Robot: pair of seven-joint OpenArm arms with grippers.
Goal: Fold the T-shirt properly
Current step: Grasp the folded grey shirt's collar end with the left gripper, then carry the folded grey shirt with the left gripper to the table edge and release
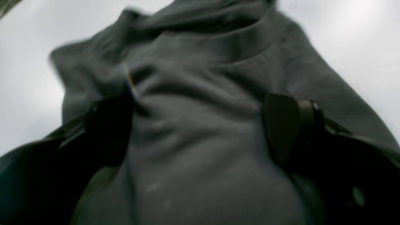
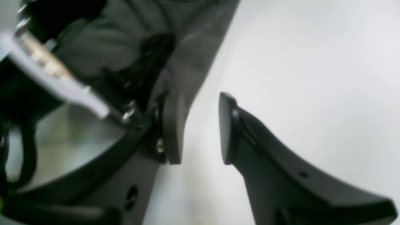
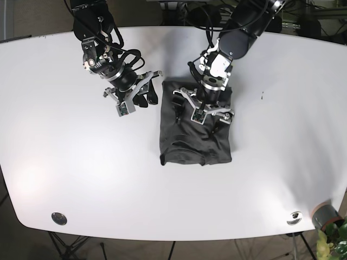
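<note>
folded into a dark block at frame centre, t-shirt (image 3: 196, 130) under spread left gripper (image 3: 198, 110) for smoothing; right gripper (image 3: 145, 93) part shut and empty beside it.

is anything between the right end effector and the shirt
Nothing visible. The right end effector hangs partly closed just beside the T-shirt's edge, with only bare white table between them. The left end effector is over the shirt.

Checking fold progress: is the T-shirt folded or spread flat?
Folded. The T-shirt lies as a compact dark rectangle on the table, no sleeves sticking out.
</note>
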